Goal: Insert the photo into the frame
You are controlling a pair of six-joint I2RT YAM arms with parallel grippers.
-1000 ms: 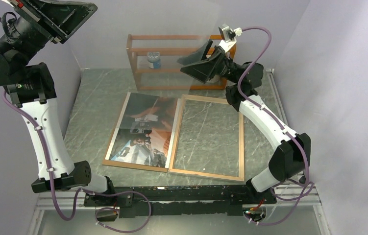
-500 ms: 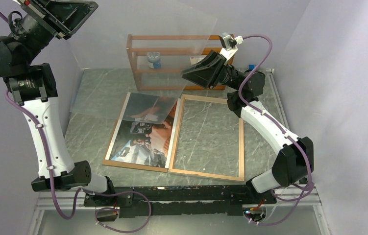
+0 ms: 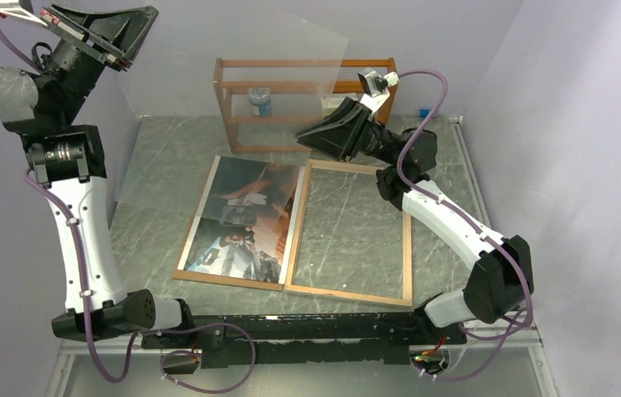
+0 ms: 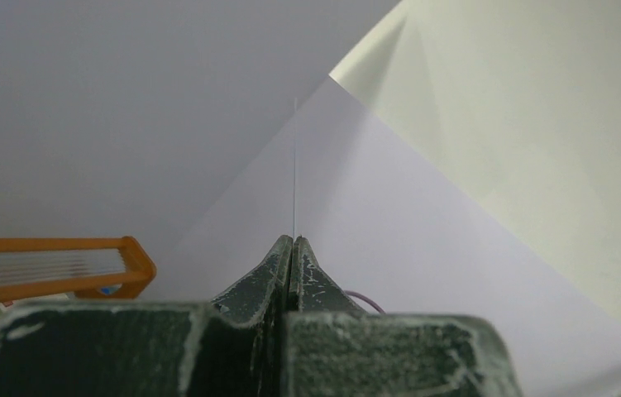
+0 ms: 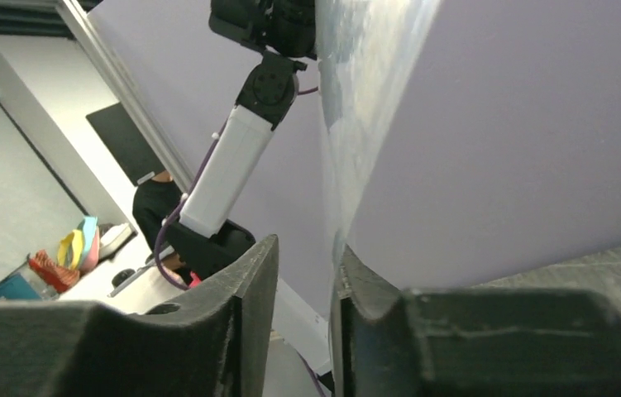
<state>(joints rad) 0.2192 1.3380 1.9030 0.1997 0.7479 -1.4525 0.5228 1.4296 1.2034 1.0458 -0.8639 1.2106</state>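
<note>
The frame (image 3: pixel 410 240) lies flat on the table at centre right, its wood-coloured rim up and the table showing through it. To its left the photo (image 3: pixel 245 217) lies on a flat brown backing board (image 3: pixel 207 278). A clear pane (image 3: pixel 191 99) hangs tilted in the air above the back of the table. My left gripper (image 3: pixel 127 63) is high at the top left, shut on the pane's edge (image 4: pixel 293 165). My right gripper (image 3: pixel 303 134) reaches the pane's right side. Its jaws stand apart around the pane (image 5: pixel 348 124), which rests against one finger (image 5: pixel 352 273).
An orange wooden shelf rack (image 3: pixel 307 70) stands at the back of the table with a small blue-and-white jar (image 3: pixel 260 101) on it. It also shows at the left of the left wrist view, shelf rack (image 4: pixel 50 269). Grey-violet walls close in the table's back and sides.
My left arm has swung, turning its gripper and the pane with it. My right gripper has moved slightly toward the front along the pane's right side, and its jaws have narrowed.
</note>
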